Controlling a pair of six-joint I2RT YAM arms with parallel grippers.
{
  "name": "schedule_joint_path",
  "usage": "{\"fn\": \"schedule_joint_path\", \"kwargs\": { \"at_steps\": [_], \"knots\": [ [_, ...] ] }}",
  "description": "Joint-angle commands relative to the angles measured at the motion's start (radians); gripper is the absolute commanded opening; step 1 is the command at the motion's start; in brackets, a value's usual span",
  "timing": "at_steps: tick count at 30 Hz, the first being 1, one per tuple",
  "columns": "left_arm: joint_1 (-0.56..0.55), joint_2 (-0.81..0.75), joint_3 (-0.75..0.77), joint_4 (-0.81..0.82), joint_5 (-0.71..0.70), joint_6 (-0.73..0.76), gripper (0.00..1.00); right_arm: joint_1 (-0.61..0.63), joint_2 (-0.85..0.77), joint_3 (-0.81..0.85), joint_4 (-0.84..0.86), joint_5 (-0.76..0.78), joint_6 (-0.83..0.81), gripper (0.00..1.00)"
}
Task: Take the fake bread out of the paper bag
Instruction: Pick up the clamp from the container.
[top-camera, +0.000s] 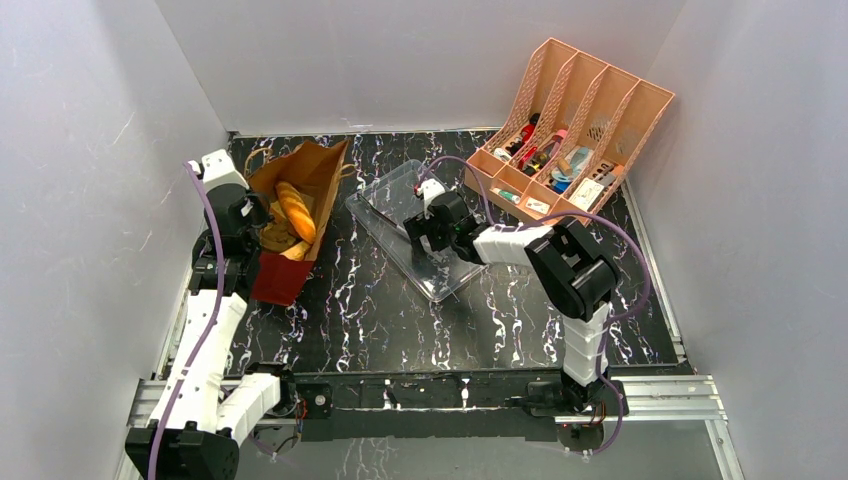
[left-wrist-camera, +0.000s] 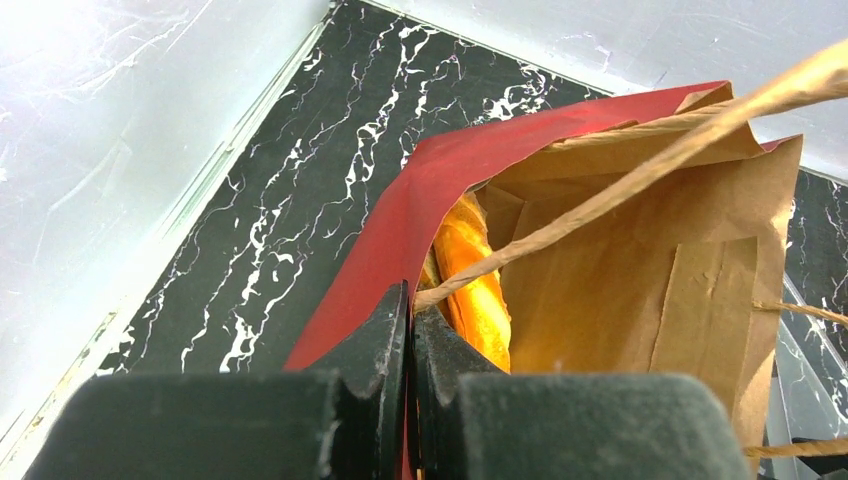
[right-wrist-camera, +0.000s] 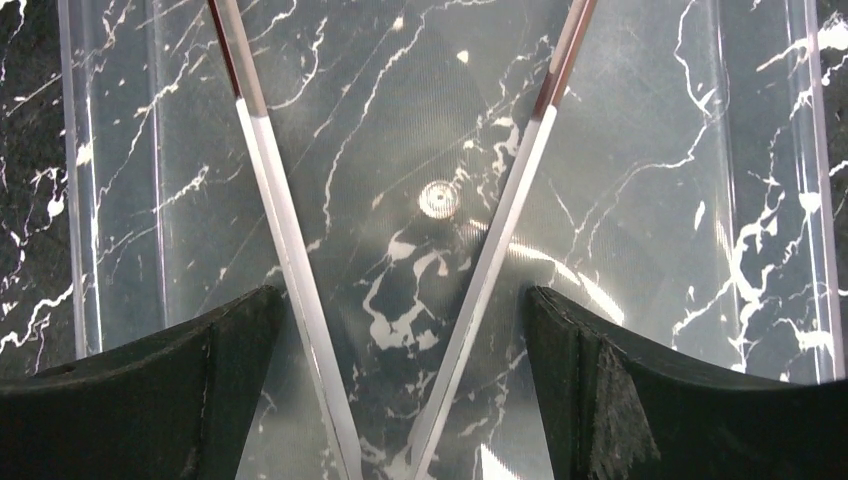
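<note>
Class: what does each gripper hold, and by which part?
The left gripper pinches the paper bag by the edge of its red side wall. The right gripper, open above the clear tray, holds nothing.

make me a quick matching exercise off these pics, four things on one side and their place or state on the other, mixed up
Things:
1 left hand
2 right hand
3 loaf
4 tray

Place or state:
a inside the bag
b open, holding nothing
c clear plastic, mid-table
d shut on the bag rim

Pairs: 1-d, 2-b, 3-a, 4-c
</note>
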Motion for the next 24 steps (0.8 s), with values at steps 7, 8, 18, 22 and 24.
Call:
{"fn": "schedule_joint_path", "kwargs": {
  "at_steps": [7,8,18,22,24],
  "knots": [
    [0.003,-0.04,-0.027,0.033,0.018,-0.04,0.0,0.002,0.078,0.007,0.149,0.021,0.006,0.85],
    [0.003,-0.046,-0.036,0.036,0.028,-0.043,0.0,0.002,0.083,0.001,0.157,0.019,0.012,0.83],
    [0.002,-0.076,-0.09,0.091,0.122,-0.057,0.0,0.002,0.012,-0.09,0.214,-0.033,0.081,0.44],
    [0.003,-0.093,-0.11,0.11,0.152,-0.075,0.0,0.002,-0.072,-0.13,0.21,-0.05,0.125,0.43],
    [0.002,-0.105,-0.124,0.112,0.159,-0.09,0.0,0.002,-0.116,-0.145,0.198,-0.057,0.148,0.41]
  ]
}}
